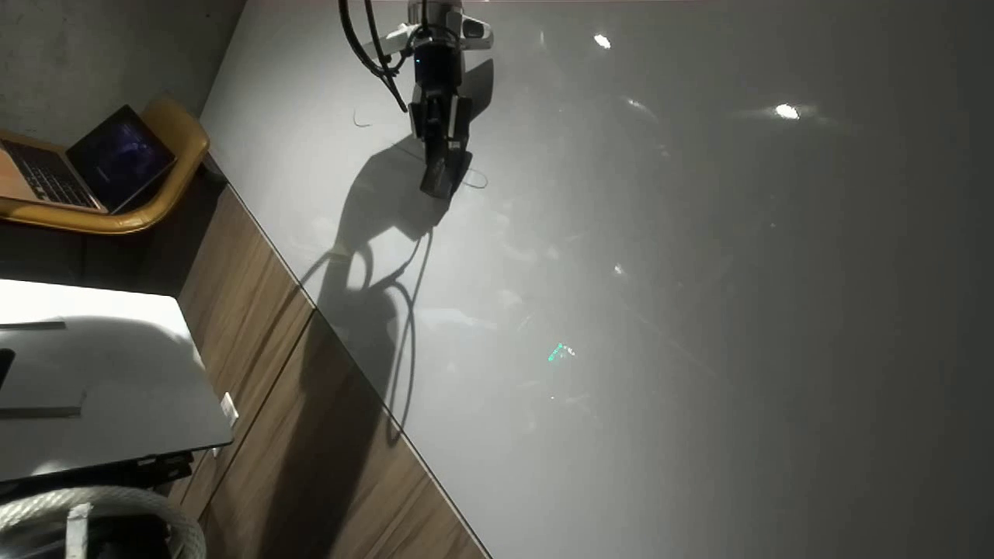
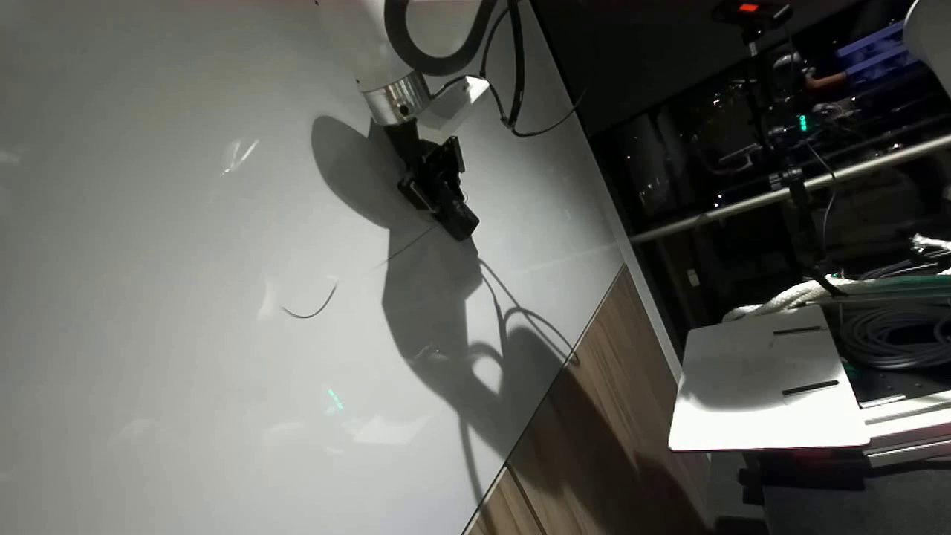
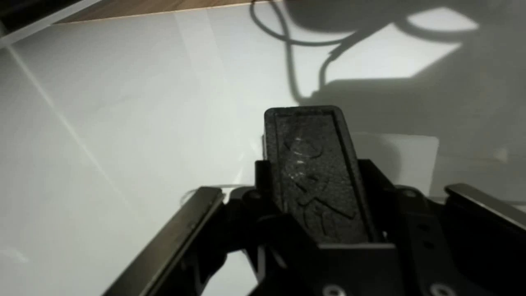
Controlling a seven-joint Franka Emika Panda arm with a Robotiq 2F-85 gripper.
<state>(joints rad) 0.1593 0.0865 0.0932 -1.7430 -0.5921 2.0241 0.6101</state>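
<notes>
My gripper [image 3: 315, 181] is shut on a black rectangular block [image 3: 312, 135] with a raised rim and line markings on its broad face. One finger presses on each long side, and the block's far end sticks out beyond the fingertips. In both exterior views the gripper [image 1: 439, 136] points down over a pale glossy surface [image 1: 621, 435], with the block [image 2: 457, 217] at its tip. Whether the block touches that surface cannot be told. A thin dark curved line [image 2: 316, 310] lies on the surface beside the arm's shadow. Another small curved mark [image 1: 477, 182] shows right by the block.
Wooden panels [image 1: 256, 264] border the pale surface. Beyond them are a laptop [image 1: 116, 159] on a tan chair [image 1: 132, 221] and a white-topped stand [image 2: 765, 394]. Black cables [image 2: 518, 82] hang beside the arm. A metal rail [image 2: 743, 208] crosses the dark background.
</notes>
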